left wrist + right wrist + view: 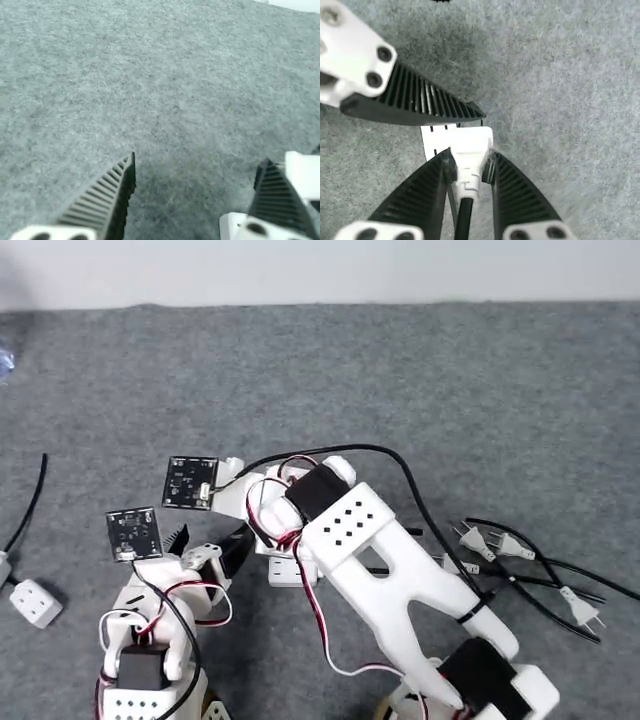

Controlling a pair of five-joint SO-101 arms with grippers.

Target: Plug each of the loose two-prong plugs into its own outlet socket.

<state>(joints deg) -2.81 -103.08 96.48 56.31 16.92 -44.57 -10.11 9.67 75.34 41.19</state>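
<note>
Clamping a white two-prong plug (468, 175) between its ribbed black fingers, the right gripper (470, 159) holds the plug in the air above a white outlet socket (434, 139) on the grey carpet (450, 390). The prong tips show past the plug's nose; they are not seated in the socket. A black cable (463, 220) runs back from the plug between the fingers. Just beside the prongs, one black finger (415, 102) of the other arm's gripper is in the air above the block. The left gripper (198, 160) hangs low over bare carpet with its fingers spread wide and nothing between them; white shapes at the edge of its wrist view are cut off and hard to identify. From the high view the right arm's white body and wiring hide most of the socket and the held plug. Three loose plugs (470, 538) (515, 546) (580, 608) lie well apart to the right, cables tangled, and a second socket (35, 602) sits near the left edge.
</note>
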